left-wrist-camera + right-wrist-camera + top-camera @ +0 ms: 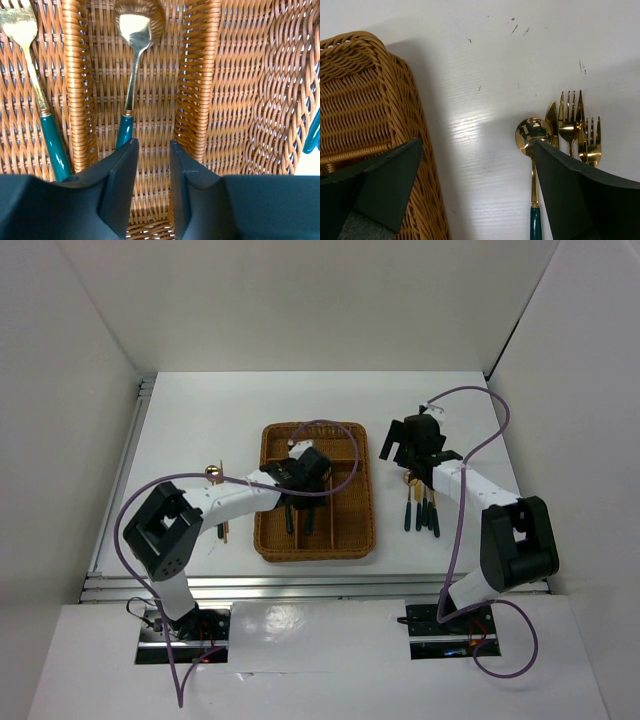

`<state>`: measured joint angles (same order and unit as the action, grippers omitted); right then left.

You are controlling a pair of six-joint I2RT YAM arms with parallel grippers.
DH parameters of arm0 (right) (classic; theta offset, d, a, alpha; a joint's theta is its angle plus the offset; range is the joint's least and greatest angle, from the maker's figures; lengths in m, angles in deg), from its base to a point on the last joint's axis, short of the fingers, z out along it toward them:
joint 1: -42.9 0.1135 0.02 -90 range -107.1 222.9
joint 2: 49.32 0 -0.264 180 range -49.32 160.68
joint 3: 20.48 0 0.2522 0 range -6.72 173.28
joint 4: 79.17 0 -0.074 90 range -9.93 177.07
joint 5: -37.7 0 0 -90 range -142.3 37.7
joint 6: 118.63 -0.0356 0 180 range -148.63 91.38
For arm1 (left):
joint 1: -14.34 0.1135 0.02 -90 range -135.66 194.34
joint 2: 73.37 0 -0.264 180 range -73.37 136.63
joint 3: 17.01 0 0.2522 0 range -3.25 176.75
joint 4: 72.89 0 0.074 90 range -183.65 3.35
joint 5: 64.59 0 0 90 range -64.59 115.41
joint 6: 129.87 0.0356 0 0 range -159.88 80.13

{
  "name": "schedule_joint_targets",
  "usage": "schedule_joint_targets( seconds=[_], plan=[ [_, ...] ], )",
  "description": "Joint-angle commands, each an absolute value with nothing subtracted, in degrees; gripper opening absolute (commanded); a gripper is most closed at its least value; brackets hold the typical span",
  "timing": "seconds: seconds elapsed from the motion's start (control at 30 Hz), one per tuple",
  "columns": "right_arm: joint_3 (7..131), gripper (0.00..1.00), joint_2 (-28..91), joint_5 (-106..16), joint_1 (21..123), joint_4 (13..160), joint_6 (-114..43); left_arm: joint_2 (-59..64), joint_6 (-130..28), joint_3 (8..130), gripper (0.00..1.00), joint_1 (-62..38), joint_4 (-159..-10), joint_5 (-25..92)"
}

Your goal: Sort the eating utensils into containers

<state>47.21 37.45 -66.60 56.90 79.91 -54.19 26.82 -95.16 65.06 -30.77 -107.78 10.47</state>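
Observation:
The brown wicker tray (pixel 268 540) lies mid-table. My left gripper (pixel 308 478) hangs low over it, jaws a little apart with nothing between them (pixel 153 145). A green-handled gold spoon (pixel 131 65) lies in the slot just ahead of the left finger, and a fork (pixel 30 75) in the slot left of it. My right gripper (pixel 405 445) is wide open and empty (pixel 477 145) above bare table between the tray's right rim (pixel 415 150) and a cluster of cutlery (pixel 422 508): a spoon (pixel 532 134), two knives (pixel 551 117) and two forks (pixel 568 117).
A gold spoon head (pixel 213 474) and thin copper chopsticks (pixel 224 522) lie on the table left of the tray, partly under the left arm. Another green handle (pixel 312 135) shows at the right edge of the left wrist view. White walls surround the table.

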Motion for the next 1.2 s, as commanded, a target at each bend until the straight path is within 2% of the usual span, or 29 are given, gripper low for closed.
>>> schedule_joint_targets(
  seconds=[0.0,0.23,0.33,0.43,0.53,0.8,1.03,1.17],
  plan=[
    [47.24,1.0,37.78,-67.24,56.52,82.15,-54.29,27.53,-93.23,68.28,0.46,-31.01,-108.98,8.98],
    [47.24,1.0,37.78,-67.24,56.52,82.15,-54.29,20.95,-89.1,71.89,0.56,-31.01,-112.23,7.66],
    [47.77,1.0,37.78,-67.24,56.52,82.15,-54.29,15.24,-86.29,71.89,0.64,-29.61,-112.23,8.17],
    [47.77,1.0,37.78,-67.24,56.52,82.15,-54.29,7.97,-84.35,68.3,0.74,-26.72,-111.7,9.41],
    [47.77,1.0,37.78,-67.24,56.52,82.15,-54.29,2.24,-83.73,62.26,0.79,-22.33,-111.09,8.63],
    [47.77,1.0,37.78,-64.96,56.52,82.15,-54.29,-7.88,-83.73,47.47,0.8,-5.72,-112.76,9.15],
    [47.77,1.0,37.78,-64.95,56.52,82.15,-54.29,-7.98,-81.89,40.08,0.78,7.9,-108.72,15.72],
    [47.77,1.0,37.78,-64.95,56.52,82.15,-54.29,-4.2,-81.36,38.85,0.73,10.99,-106.87,18.1]
  ],
)
